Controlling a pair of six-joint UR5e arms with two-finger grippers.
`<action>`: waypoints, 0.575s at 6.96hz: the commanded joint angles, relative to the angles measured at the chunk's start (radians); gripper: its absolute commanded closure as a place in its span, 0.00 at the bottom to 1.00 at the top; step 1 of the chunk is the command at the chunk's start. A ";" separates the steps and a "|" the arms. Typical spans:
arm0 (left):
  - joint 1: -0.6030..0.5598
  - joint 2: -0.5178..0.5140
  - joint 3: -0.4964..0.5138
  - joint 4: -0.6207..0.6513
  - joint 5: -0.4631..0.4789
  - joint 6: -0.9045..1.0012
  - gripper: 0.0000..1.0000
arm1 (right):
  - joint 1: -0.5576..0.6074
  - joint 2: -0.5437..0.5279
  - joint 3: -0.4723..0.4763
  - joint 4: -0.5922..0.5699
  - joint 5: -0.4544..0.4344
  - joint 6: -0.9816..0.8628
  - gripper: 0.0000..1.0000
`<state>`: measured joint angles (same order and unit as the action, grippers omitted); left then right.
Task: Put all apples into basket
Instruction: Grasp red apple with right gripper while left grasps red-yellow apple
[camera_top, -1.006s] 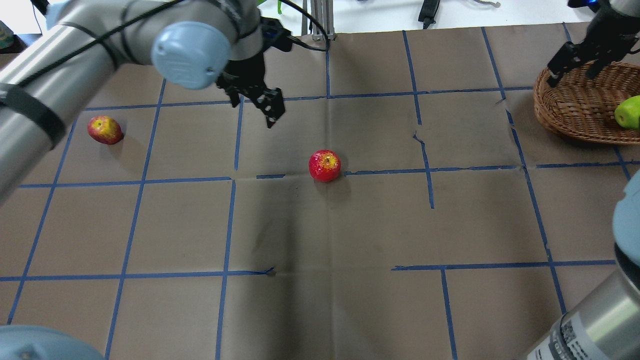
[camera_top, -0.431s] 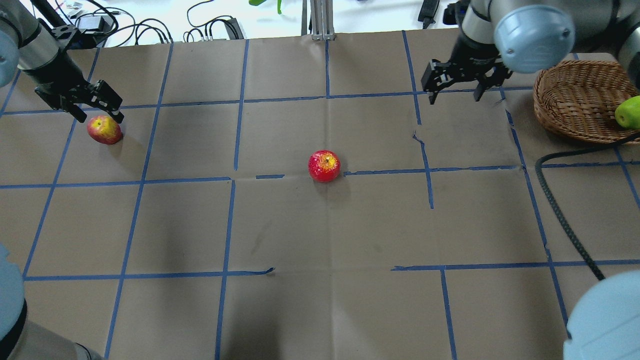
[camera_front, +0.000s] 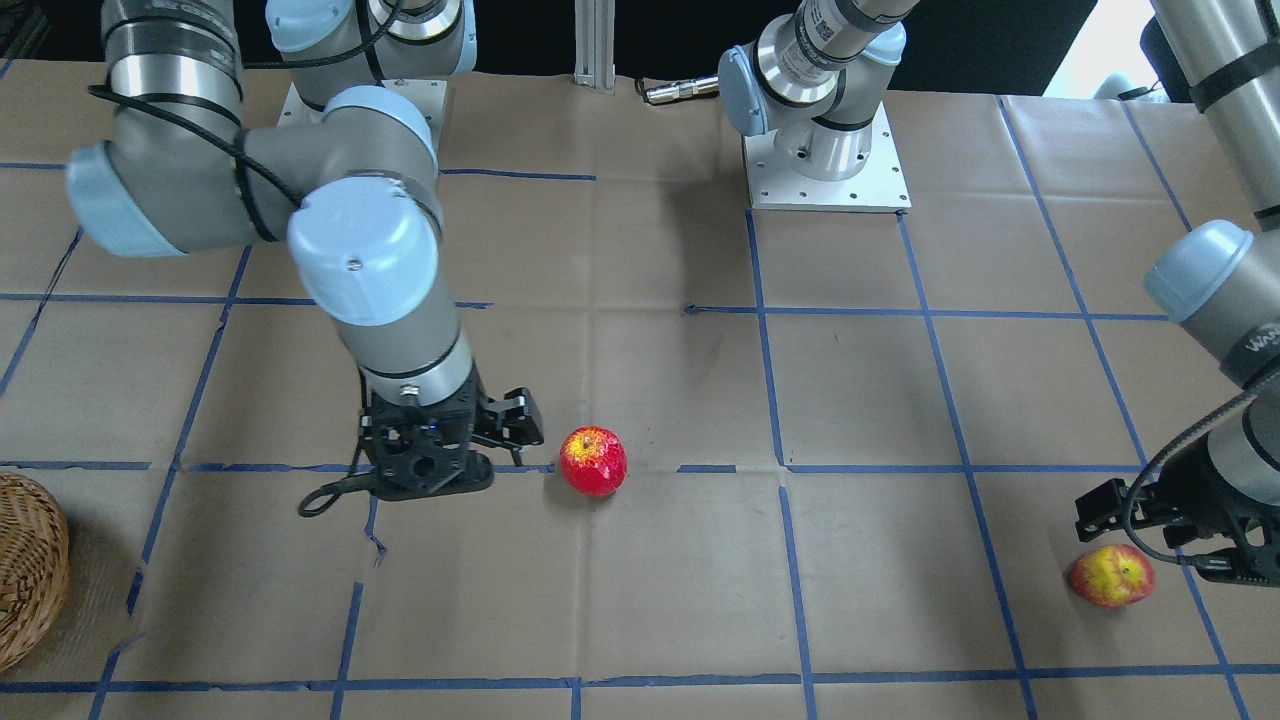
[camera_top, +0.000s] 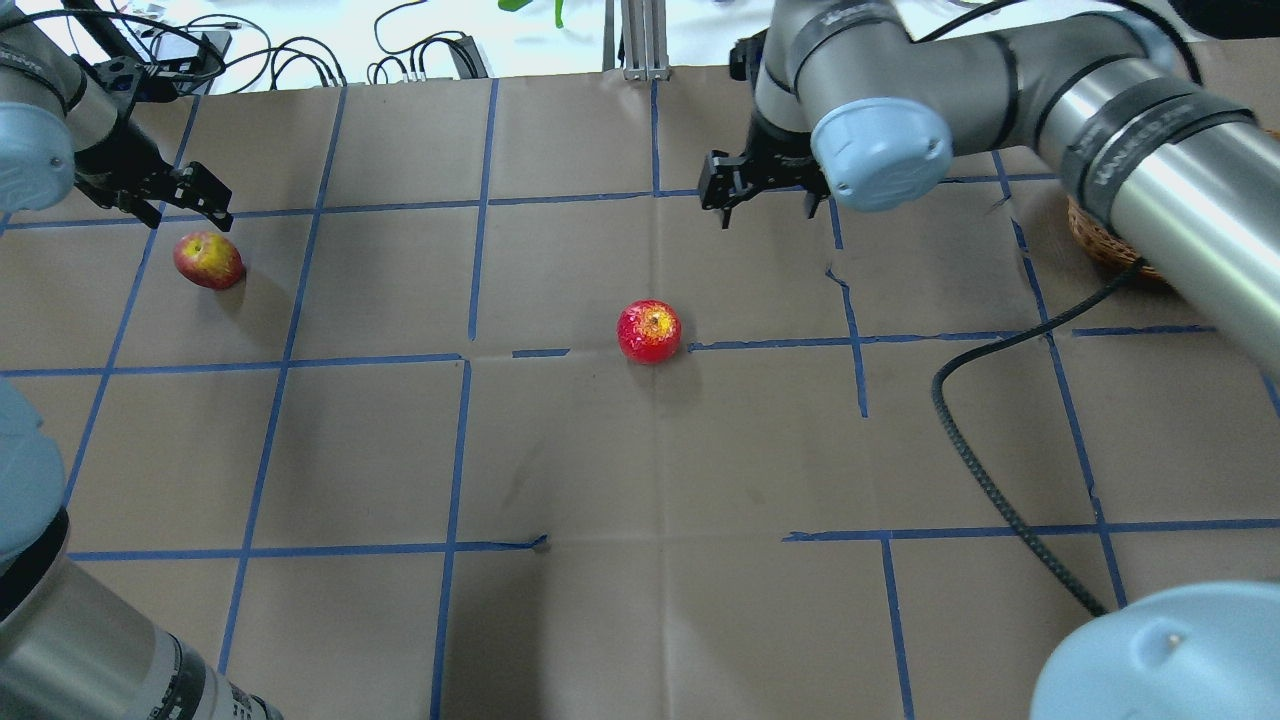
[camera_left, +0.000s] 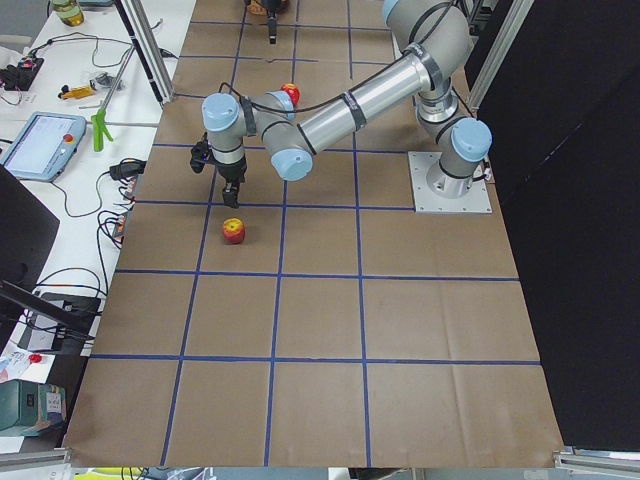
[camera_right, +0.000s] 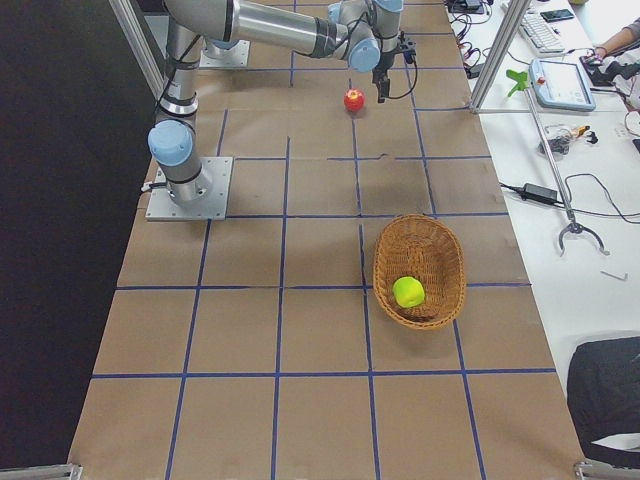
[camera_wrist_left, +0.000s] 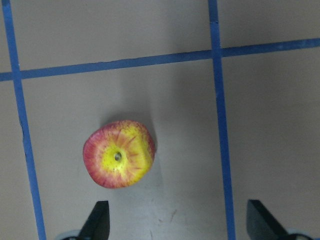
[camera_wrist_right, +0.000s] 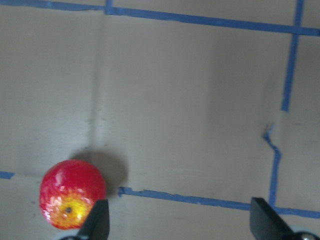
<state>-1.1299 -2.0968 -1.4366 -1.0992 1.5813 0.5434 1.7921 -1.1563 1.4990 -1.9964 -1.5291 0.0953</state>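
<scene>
Overhead, my right gripper (camera_top: 765, 200) hangs upper middle with its jaws spread wide and empty. It is beyond the deep red apple (camera_top: 649, 331) at frame centre and clear of it. Its arm reaches in from the right edge, wrist pointing down. My left gripper (camera_top: 168, 198) is just as wide and empty at upper left, close above the red-and-yellow apple (camera_top: 208, 260).

In the left wrist view, both fingertips (camera_wrist_left: 97, 222) sit at the bottom edge, far apart. That apple lies centre-left, ahead of them on the table (camera_wrist_left: 180, 125).

In the right wrist view, the red apple is lower left, just beside one tip.

From the right side, the green apple (camera_right: 407, 292) rests inside the basket (camera_right: 385, 262), lower centre, well apart from both arms.
</scene>
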 joint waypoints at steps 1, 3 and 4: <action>0.041 -0.086 0.065 0.051 0.014 0.029 0.04 | 0.103 0.067 0.007 -0.088 0.009 0.107 0.01; 0.050 -0.153 0.123 0.045 0.010 0.023 0.04 | 0.171 0.113 0.013 -0.128 0.010 0.199 0.01; 0.050 -0.155 0.108 0.044 0.008 0.017 0.04 | 0.184 0.128 0.023 -0.127 -0.002 0.205 0.02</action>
<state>-1.0826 -2.2358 -1.3280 -1.0541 1.5914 0.5657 1.9532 -1.0500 1.5133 -2.1131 -1.5221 0.2790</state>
